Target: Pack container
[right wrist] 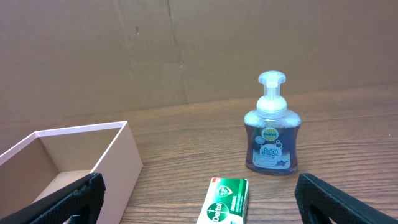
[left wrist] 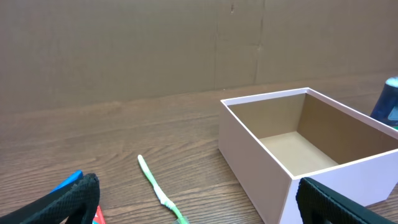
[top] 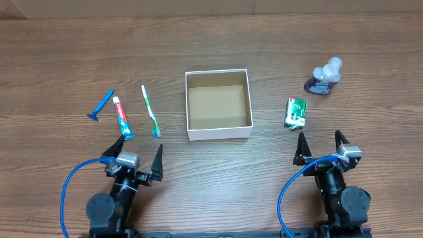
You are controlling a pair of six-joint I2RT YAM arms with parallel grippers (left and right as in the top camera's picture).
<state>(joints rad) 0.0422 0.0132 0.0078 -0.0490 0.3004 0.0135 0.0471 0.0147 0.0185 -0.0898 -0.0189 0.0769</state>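
Note:
The container [top: 219, 133], a square white box with a brown inside, sits empty at the table's middle; it also shows in the left wrist view [left wrist: 261, 168] and the right wrist view [right wrist: 118, 162]. A green toothbrush [top: 151, 111] [left wrist: 158, 190], a toothpaste tube [top: 122, 118] and a blue razor [top: 101, 106] lie to its left. A green soap box [top: 296, 112] [right wrist: 226, 200] and a blue pump bottle [top: 324, 77] [right wrist: 272, 134] are to its right. My left gripper [top: 135, 155] [left wrist: 199, 208] is open and empty near the toothpaste. My right gripper [top: 323, 147] [right wrist: 199, 208] is open and empty near the soap box.
A brown cardboard wall [left wrist: 186, 50] stands behind the wooden table. Blue cables [top: 69, 192] loop beside each arm base at the front edge.

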